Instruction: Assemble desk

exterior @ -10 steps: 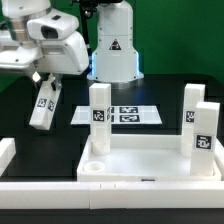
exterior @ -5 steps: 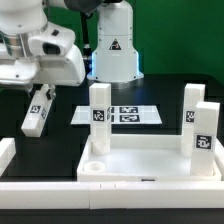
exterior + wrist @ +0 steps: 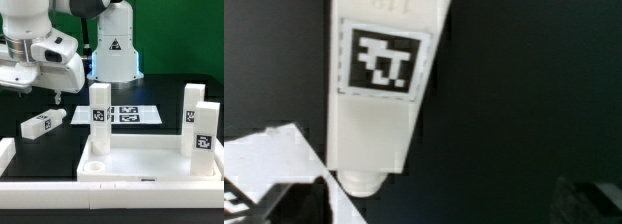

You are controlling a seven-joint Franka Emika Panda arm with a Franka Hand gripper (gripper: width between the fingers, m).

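Desk parts are spread over the black table (image 3: 40,155). The tabletop (image 3: 150,160) lies in the lower right of the exterior view, with its rim turned up, so it forms a shallow tray. Three legs stand upright in it: one leg (image 3: 98,118) at the corner nearer the middle of the frame, a second leg (image 3: 190,112) at the far right corner, and a third leg (image 3: 203,136) just in front of that one. Each carries a black-and-white tag. One round socket (image 3: 91,168) at the lower left corner of the tabletop has nothing in it.

The fourth leg (image 3: 43,123) lies flat on the table at the left of the frame, well apart from the tabletop, with its tag facing up. In the wrist view this same leg (image 3: 384,95) fills the middle of the picture, and its small peg end shows near the lower part.

Behind the upright legs, a flat marker board (image 3: 125,115) with several tags lies on the table.

The gripper (image 3: 60,95) hangs in the upper left of the exterior view, above the lying leg and not touching it. Its fingers are spread. A low white wall (image 3: 6,152) sits at the left edge.
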